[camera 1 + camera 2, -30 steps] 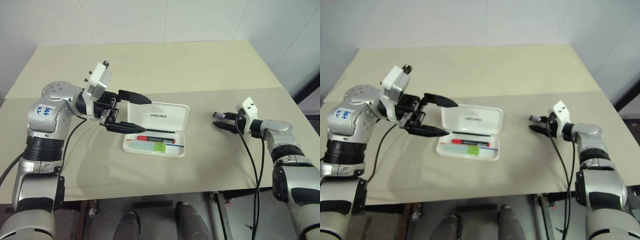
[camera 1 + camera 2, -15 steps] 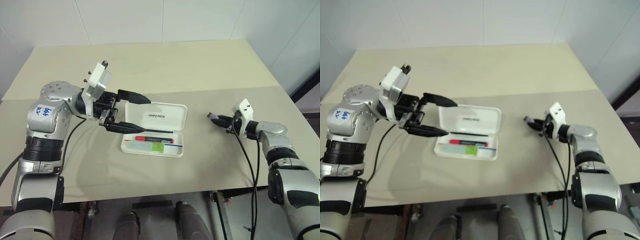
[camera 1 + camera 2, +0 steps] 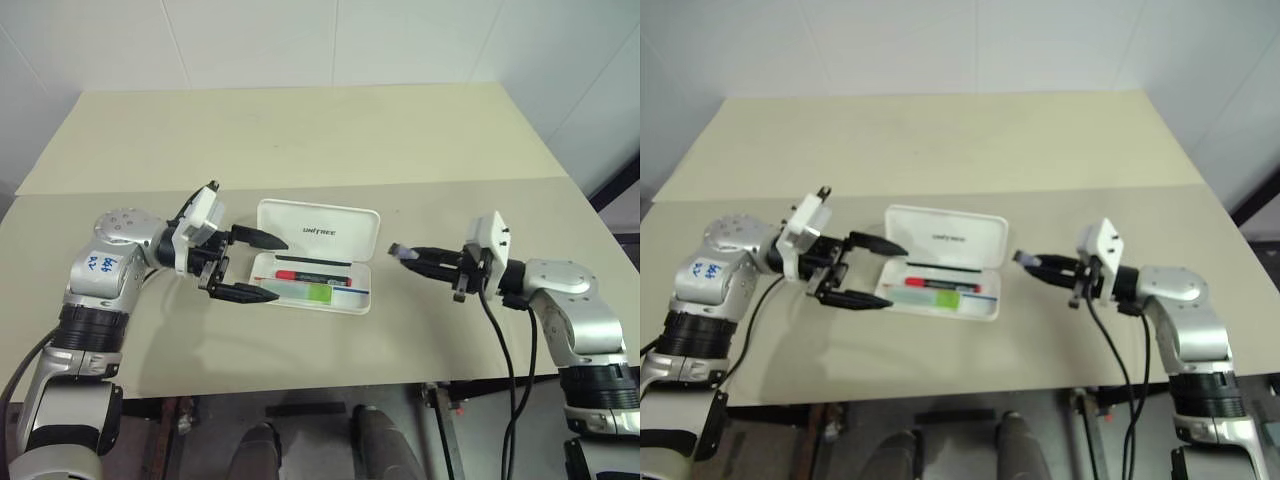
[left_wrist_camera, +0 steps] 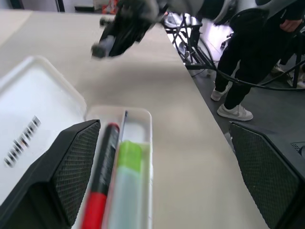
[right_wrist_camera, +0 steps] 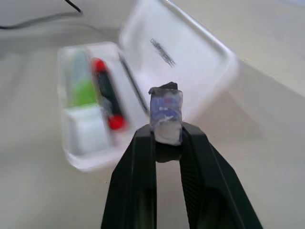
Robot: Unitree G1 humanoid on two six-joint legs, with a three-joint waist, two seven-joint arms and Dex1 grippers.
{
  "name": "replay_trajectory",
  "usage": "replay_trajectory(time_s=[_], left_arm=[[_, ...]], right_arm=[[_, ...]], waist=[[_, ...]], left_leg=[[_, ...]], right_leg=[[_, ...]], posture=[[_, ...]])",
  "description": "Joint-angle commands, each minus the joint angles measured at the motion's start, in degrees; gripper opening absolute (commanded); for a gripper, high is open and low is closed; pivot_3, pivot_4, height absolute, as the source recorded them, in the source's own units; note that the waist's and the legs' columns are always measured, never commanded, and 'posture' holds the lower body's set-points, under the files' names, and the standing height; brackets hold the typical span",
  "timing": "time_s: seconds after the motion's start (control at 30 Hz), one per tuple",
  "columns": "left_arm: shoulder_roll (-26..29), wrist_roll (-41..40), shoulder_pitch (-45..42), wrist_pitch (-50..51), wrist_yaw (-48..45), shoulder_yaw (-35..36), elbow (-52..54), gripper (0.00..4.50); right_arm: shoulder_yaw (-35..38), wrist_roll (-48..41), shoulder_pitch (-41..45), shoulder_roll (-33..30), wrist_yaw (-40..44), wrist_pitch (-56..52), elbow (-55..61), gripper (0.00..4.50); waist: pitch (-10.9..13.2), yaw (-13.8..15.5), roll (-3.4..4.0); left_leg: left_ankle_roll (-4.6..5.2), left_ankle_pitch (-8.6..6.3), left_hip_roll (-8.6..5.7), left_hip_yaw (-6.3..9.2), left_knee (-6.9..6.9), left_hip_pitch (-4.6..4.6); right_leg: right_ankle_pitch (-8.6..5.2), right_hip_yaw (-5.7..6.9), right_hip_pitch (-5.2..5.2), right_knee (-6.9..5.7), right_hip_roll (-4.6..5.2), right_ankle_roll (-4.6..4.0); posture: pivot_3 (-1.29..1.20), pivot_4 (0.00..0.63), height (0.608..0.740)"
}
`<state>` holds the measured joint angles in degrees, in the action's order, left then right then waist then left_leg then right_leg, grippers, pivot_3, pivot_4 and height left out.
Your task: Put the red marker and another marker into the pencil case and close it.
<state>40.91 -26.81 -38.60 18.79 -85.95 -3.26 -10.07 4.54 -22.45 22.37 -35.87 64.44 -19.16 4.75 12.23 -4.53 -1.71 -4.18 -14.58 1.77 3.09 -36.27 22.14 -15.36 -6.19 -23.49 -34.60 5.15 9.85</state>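
Beige table (image 3: 300, 130), open pencil case (image 3: 316, 257) in the middle.
Red marker (image 3: 310, 276) and light-green marker (image 3: 300, 291) lie inside; left gripper (image 3: 252, 266) gapes wide beside it, empty; right gripper (image 3: 408, 254) pinches a small grey-purple piece (image 5: 165, 112).

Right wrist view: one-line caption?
Right gripper pinches small grey-purple piece beside open white plastic pencil case.

A person (image 4: 248, 52) beside the table (image 4: 181, 119) is showing only legs, cut off above; the red marker (image 4: 102, 176) is running off-frame; the pencil case (image 5: 143, 86) is blurring.
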Motion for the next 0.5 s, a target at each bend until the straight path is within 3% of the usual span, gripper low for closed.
replay_trajectory(time_s=[0.03,0.5], left_arm=[[0.5,0.5,0.8,-2.4,-2.1,0.3,-0.8,4.50],[-0.7,0.1,3.0,-3.8,-0.7,0.4,-0.4,4.50]], right_arm=[[-2.6,-1.8,0.1,0.5,-2.5,-4.4,6.6,0.34],[-14.9,6.5,6.5,2.9,-0.3,1.6,-4.7,0.34]], waist=[[0.0,0.2,-0.02],[0.0,0.4,-0.03]], left_leg=[[0.00,0.00,0.00,0.00,-0.02,0.00],[0.05,-0.02,0.00,0.01,0.10,0.05]], right_leg=[[0.00,0.00,0.01,0.01,0.00,0.00],[0.00,0.04,-0.05,0.09,0.00,-0.04]], posture=[[0.00,0.150,0.740],[0.00,0.150,0.740]])
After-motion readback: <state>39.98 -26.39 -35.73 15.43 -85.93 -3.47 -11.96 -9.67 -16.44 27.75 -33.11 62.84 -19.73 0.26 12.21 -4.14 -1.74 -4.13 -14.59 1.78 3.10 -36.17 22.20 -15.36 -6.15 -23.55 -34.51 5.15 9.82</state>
